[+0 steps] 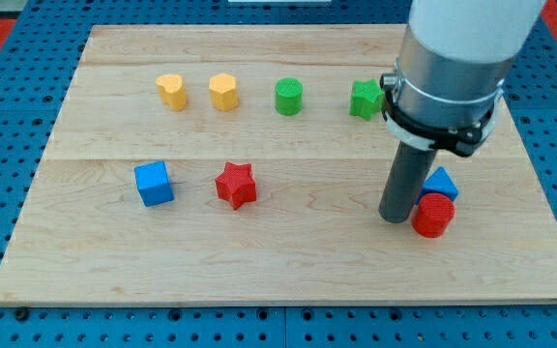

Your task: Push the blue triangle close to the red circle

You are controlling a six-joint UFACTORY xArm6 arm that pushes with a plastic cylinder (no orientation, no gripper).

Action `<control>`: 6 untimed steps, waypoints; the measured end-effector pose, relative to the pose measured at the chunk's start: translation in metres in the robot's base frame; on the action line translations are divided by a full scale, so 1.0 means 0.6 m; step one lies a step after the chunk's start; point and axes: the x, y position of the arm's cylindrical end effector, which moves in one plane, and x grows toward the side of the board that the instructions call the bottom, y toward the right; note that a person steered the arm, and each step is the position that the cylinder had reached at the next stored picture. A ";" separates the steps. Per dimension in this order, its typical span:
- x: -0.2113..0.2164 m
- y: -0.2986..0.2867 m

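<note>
The blue triangle [442, 183] sits at the view's right, touching the red circle [434, 216] just below it. My rod stands upright with my tip [395, 218] on the board just left of the red circle and lower left of the blue triangle, very close to both. The arm's grey and white body hides the board above the two blocks.
A blue cube [154, 184] and a red star [236, 186] lie at the left middle. Two yellow blocks [171, 91] [222, 91], a green cylinder [288, 97] and a green block [365, 100], partly hidden by the arm, line the top. The wooden board [278, 280] lies on a blue pegboard.
</note>
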 end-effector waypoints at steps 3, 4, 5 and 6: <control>-0.024 -0.034; -0.124 -0.052; -0.060 0.031; -0.004 0.061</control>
